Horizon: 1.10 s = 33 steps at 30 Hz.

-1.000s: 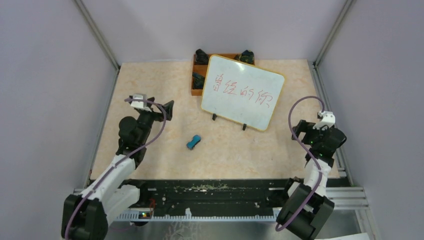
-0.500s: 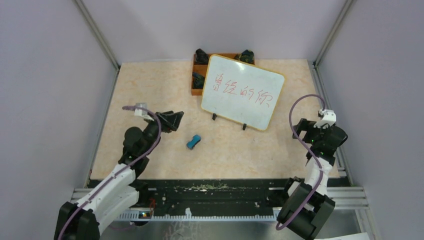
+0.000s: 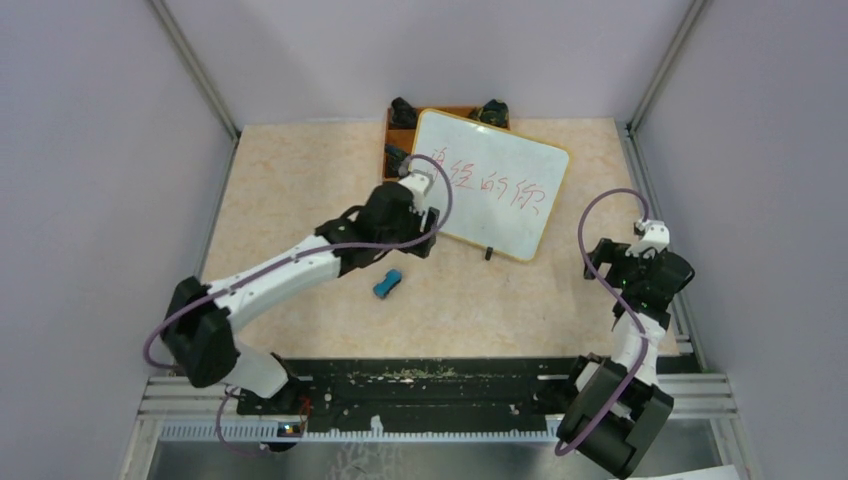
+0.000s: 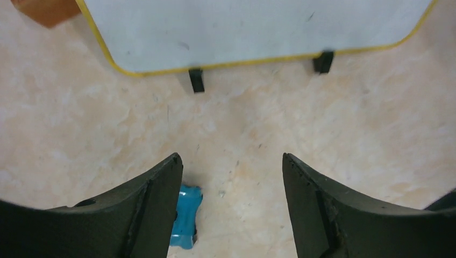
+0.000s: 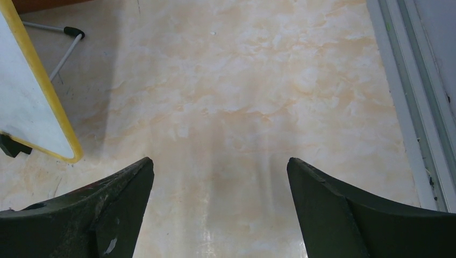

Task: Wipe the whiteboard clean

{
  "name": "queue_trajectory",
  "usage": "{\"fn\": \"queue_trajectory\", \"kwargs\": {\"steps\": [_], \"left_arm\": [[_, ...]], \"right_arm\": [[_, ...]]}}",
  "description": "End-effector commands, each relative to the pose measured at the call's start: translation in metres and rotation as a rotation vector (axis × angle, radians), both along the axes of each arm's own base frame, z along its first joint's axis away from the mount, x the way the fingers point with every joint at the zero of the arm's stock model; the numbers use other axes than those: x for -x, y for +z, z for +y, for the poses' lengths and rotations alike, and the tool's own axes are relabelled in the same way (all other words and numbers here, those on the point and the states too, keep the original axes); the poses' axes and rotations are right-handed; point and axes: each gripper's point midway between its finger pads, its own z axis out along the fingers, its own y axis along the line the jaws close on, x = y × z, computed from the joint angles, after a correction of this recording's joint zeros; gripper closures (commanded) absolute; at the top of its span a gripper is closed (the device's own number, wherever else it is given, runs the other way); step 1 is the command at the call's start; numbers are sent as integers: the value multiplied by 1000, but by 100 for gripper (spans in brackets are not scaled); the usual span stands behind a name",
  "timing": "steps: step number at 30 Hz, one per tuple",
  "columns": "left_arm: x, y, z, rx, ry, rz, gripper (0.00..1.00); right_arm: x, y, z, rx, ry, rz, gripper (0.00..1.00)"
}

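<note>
The whiteboard [image 3: 490,190] stands tilted at the back of the table, yellow-framed, on small black feet, with red handwritten characters across it. In the left wrist view the whiteboard [image 4: 258,27] fills the top, its lower edge and two feet showing. My left gripper [image 3: 418,243] hangs just in front of the board's lower left corner, open [image 4: 231,161], with nothing between the fingers. A small blue eraser [image 3: 388,284] lies on the table, half hidden behind my left finger [image 4: 185,215]. My right gripper [image 3: 597,262] is open [image 5: 220,164] over bare table, right of the board's corner [image 5: 32,102].
An orange-brown tray [image 3: 388,172] with black items sits behind the board's left edge; its corner shows in the left wrist view [image 4: 45,8]. A metal rail [image 5: 414,107] runs along the table's right edge. The board's stand leg [image 5: 64,45] reaches back behind it.
My left arm has swung from the table's left side across to the whiteboard's lower left corner, and its jaws have narrowed somewhat. The right arm has barely moved.
</note>
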Motion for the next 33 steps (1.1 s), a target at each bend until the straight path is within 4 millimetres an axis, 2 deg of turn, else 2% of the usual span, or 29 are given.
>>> {"fn": "queue_trajectory", "kwargs": {"steps": [1, 3, 8, 10, 17, 21, 27, 33], "left_arm": [[24, -71, 47, -435, 38, 177, 25], [31, -88, 53, -490, 35, 223, 18], [41, -111, 81, -589, 76, 249, 19], [47, -116, 84, -593, 58, 260, 19], [57, -124, 71, -508, -15, 274, 31], [60, -130, 70, -492, -19, 278, 31], [56, -137, 67, -475, -28, 256, 33], [48, -138, 66, -431, -33, 251, 40]], "right_arm": [[-12, 27, -4, 54, 34, -68, 6], [-11, 27, -3, 56, 38, -70, 7], [-11, 28, -1, 62, 53, -78, 7], [-11, 28, 0, 61, 55, -78, 7], [-11, 28, 0, 59, 58, -73, 7], [-11, 27, 0, 58, 58, -72, 7], [-12, 26, -1, 54, 58, -66, 7], [-12, 26, -2, 51, 56, -61, 7]]}}
